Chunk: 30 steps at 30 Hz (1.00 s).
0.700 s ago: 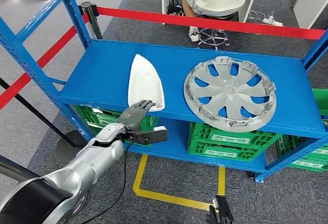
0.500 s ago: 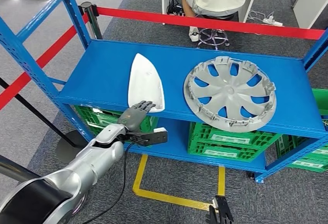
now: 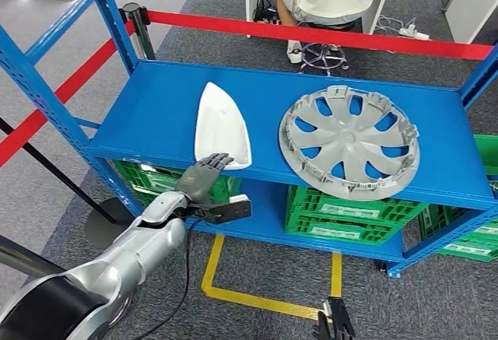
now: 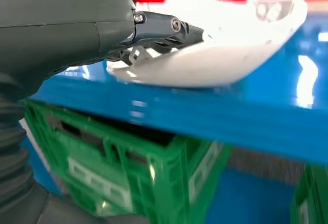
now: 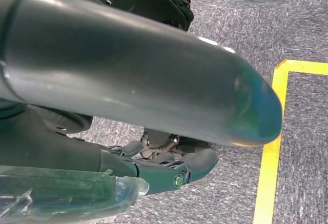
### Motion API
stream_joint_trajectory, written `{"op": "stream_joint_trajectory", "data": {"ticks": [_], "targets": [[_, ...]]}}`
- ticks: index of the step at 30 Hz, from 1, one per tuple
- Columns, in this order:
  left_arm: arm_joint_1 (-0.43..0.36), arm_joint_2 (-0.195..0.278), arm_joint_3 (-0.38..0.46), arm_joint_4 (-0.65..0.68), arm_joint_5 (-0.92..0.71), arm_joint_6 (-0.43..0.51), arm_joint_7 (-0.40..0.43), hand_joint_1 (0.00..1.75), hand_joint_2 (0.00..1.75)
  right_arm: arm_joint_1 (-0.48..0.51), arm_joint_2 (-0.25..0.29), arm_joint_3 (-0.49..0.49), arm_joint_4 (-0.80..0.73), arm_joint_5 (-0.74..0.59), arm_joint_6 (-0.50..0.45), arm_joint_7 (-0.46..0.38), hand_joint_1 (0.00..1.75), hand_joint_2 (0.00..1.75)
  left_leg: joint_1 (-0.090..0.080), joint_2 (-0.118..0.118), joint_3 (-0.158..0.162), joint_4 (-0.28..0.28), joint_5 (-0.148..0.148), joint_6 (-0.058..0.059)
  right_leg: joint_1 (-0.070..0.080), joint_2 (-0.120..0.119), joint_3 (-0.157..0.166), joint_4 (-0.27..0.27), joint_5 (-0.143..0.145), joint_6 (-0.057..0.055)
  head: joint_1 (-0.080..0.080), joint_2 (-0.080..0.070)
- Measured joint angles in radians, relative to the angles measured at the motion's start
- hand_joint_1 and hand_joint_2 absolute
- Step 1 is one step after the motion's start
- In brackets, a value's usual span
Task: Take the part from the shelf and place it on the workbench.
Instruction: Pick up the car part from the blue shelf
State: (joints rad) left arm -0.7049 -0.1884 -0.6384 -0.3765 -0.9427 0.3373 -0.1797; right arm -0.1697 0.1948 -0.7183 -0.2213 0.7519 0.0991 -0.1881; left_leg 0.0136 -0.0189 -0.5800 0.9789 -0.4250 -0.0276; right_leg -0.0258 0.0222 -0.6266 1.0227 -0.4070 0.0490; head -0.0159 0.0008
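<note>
My left arm has sagged slightly since the earlier frame; the left hand (image 3: 202, 175) has its fingers on the near edge of the white part (image 3: 221, 126), which lies on the blue shelf (image 3: 152, 114), not yet gripped. My right hand (image 5: 170, 170) hangs empty, fingers loosely apart. With so shallow a hold, I judge the part could slip off the shelf edge.

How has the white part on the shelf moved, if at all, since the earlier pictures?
No. The white part lies at the same spot on the blue shelf, its near end at the front edge, as before.
</note>
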Motion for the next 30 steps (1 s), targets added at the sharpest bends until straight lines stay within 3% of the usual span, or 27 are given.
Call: {"op": "stream_joint_trajectory", "data": {"ticks": [2, 14, 17, 21, 24, 30], "targets": [[-0.005, 0.004, 0.001, 0.000, 0.001, -0.020, 0.003, 0.00, 1.75, 0.000, 0.000, 0.004, 0.000, -0.003, 0.000, 0.000, 0.00, 0.00, 0.000, 0.000, 0.000, 0.000, 0.000, 0.000, 0.000, 0.000, 0.000, 0.000, 0.000, 0.000, 0.000, 0.000], [-0.017, 0.023, 0.001, 0.000, -0.011, -0.021, 0.023, 0.07, 1.75, 0.001, 0.000, 0.009, 0.000, -0.016, -0.003, 0.000, 0.00, 0.00, 0.000, 0.000, 0.000, 0.000, 0.000, 0.000, 0.000, 0.000, 0.000, 0.000, 0.000, 0.000, 0.000, 0.000], [-0.017, 0.026, 0.001, 0.000, -0.012, -0.020, 0.024, 0.46, 1.75, 0.001, 0.000, 0.009, 0.000, -0.016, -0.003, 0.000, 0.00, 0.00, 0.000, 0.000, 0.000, 0.000, 0.000, 0.000, 0.000, 0.000, 0.000, 0.000, 0.000, 0.000, 0.000, 0.000], [-0.018, 0.030, 0.001, 0.000, -0.025, -0.009, 0.030, 1.54, 1.75, 0.001, 0.000, 0.010, 0.000, -0.019, -0.003, -0.001, 0.00, 0.00, 0.000, 0.000, 0.000, 0.000, 0.000, 0.000, 0.000, 0.000, 0.000, 0.000, 0.000, 0.000, 0.000, 0.000], [-0.020, 0.033, 0.001, 0.000, -0.042, 0.011, 0.036, 1.69, 1.75, 0.002, 0.000, 0.011, 0.000, -0.024, -0.003, -0.002, 0.00, 0.00, 0.000, 0.000, 0.000, 0.000, 0.000, 0.000, 0.000, 0.000, 0.000, 0.000, 0.000, 0.000, 0.000, 0.000], [-0.030, 0.041, 0.001, 0.000, -0.069, 0.058, 0.033, 1.69, 1.75, 0.008, -0.001, 0.021, 0.000, -0.031, -0.003, -0.002, 0.00, 0.00, 0.000, 0.000, 0.000, 0.000, 0.000, 0.000, 0.000, 0.000, 0.000, 0.000, 0.000, 0.000, 0.000, 0.000]]}}
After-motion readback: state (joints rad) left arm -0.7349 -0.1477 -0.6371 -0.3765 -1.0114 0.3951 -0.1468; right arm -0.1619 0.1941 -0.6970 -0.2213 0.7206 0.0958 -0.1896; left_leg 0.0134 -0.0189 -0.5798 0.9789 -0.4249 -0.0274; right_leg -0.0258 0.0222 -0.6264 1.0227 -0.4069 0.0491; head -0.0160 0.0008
